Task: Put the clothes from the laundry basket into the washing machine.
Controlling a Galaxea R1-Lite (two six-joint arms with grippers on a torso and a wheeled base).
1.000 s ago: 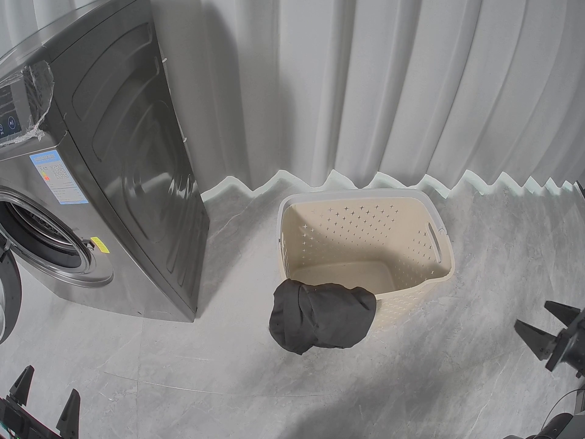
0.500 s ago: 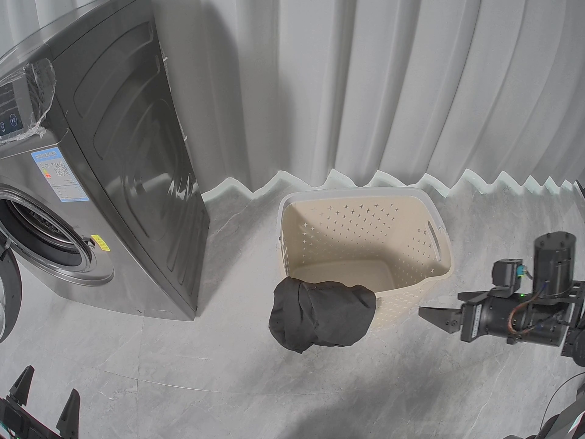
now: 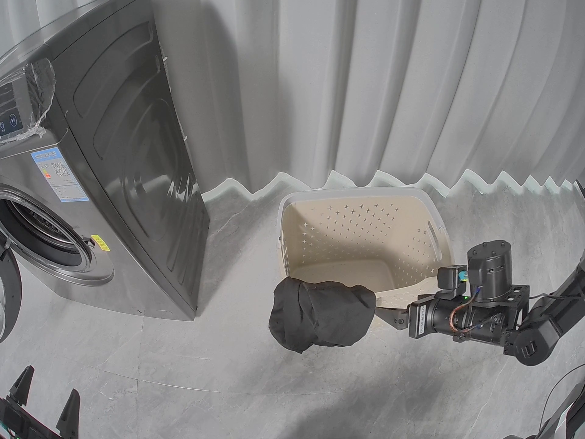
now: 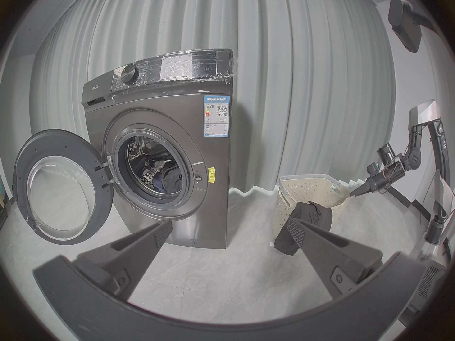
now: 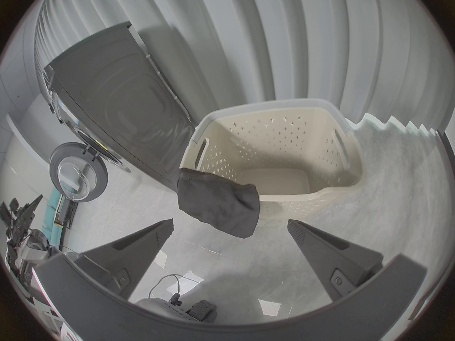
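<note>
laundry basket (image 3: 365,230): cream, star-perforated | garment (image 3: 322,321): dark grey | washing machine (image 3: 134,153): grey

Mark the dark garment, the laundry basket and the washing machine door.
dark garment (image 3: 322,313): head view, middle of the cloth.
laundry basket (image 3: 365,230): head view, inner back wall.
washing machine door (image 4: 60,188): left wrist view, its round window.

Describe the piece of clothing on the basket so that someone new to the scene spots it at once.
Find the grey washing machine on the left; to its right stands a cream laundry basket. Over the basket's near rim hangs a dark grey garment, the one dark, soft thing against the pale plastic.
</note>
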